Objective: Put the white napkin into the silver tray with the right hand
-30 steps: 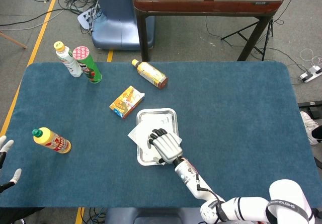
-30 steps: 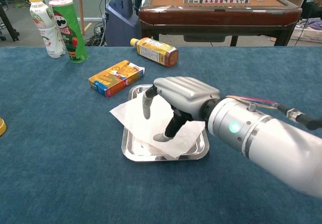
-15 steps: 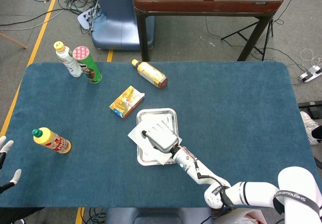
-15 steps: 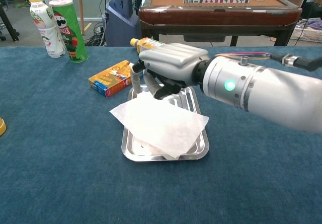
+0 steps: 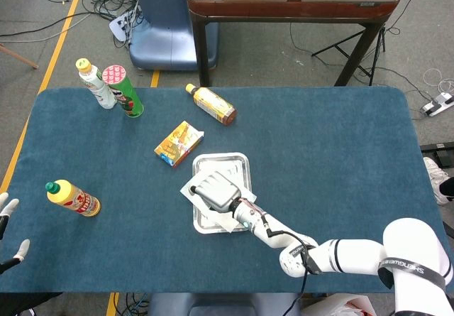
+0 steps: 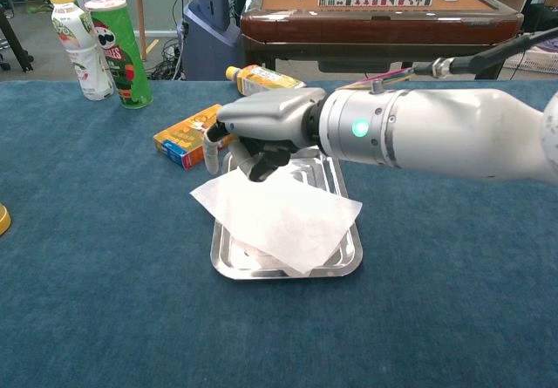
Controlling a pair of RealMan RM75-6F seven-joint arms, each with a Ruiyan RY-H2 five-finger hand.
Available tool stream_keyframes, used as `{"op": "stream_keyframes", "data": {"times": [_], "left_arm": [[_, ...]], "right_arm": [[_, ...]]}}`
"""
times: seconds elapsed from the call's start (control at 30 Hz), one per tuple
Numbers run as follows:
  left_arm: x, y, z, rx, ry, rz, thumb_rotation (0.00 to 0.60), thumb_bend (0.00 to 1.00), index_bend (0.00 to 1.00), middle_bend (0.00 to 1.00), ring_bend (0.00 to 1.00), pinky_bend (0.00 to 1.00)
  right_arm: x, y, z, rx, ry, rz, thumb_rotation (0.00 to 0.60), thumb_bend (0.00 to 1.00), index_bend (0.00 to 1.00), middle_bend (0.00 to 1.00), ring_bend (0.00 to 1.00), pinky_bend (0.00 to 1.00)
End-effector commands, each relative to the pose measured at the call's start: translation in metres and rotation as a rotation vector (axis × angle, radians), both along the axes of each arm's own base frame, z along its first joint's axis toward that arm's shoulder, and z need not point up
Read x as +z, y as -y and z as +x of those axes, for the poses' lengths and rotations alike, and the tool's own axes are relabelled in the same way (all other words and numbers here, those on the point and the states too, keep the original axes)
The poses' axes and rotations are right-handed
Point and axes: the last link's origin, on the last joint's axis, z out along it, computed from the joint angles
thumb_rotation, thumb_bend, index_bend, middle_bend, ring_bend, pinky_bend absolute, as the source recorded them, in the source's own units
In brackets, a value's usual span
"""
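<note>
The blue table (image 5: 340, 153) carries everything, and the biggest thing over it is the right arm (image 6: 436, 135), a thick white forearm with a green light, reaching in the chest view from the right edge across to the middle, held level above the cloth. At its end the right hand (image 6: 257, 131) hangs palm down above the far left part of the silver tray (image 6: 344, 262). Its fingers (image 6: 211, 154) curl downward and hold nothing; whether their tips touch the paper cannot be told. In the head view the same hand (image 5: 215, 190) covers the left middle of the tray (image 5: 241, 161).

The white napkin (image 6: 275, 214) lies spread flat across the tray, mostly inside it, with its left corner hanging out over the rim onto the table and its right corner reaching over the right rim.

Of the left hand (image 5: 8, 231) only white fingers, spread apart and holding nothing, show at the left edge of the head view, well apart from the tray.

Just beyond the tray lies an orange box (image 6: 199, 133), flat. Further back a brown bottle (image 6: 266, 87) lies on its side. At the far left corner stand a green can (image 6: 118, 52) and a white bottle (image 6: 74, 44) beside each other, upright. A yellow bottle (image 5: 71, 197) stands near the left edge
</note>
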Motion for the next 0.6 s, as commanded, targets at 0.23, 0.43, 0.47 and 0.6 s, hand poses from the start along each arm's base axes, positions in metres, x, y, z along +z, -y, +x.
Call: {"op": "stream_keyframes", "data": {"times": [0.23, 0.43, 0.47, 0.6], "left_arm": [[0.003, 0.003, -0.001, 0.005, -0.003, 0.007, 0.600, 0.29, 0.12, 0.03, 0.01, 0.00], [0.006, 0.006, -0.002, 0.011, -0.006, 0.017, 0.600, 0.29, 0.12, 0.03, 0.01, 0.00], [0.006, 0.007, -0.002, 0.013, -0.007, 0.018, 0.600, 0.29, 0.12, 0.03, 0.01, 0.00], [0.006, 0.007, -0.002, 0.012, -0.006, 0.017, 0.600, 0.29, 0.12, 0.03, 0.01, 0.00]], "right_arm": [[-0.025, 0.003, 0.012, 0.005, -0.035, 0.037, 0.600, 1.00, 0.33, 1.00, 0.94, 1.00], [-0.044, 0.007, 0.018, 0.003, -0.058, 0.043, 0.600, 1.00, 0.33, 1.00, 0.94, 1.00], [-0.047, 0.008, 0.019, 0.003, -0.059, 0.043, 0.600, 1.00, 0.33, 1.00, 0.94, 1.00], [-0.056, 0.008, 0.024, 0.007, -0.066, 0.048, 0.600, 1.00, 0.33, 1.00, 0.94, 1.00]]}}
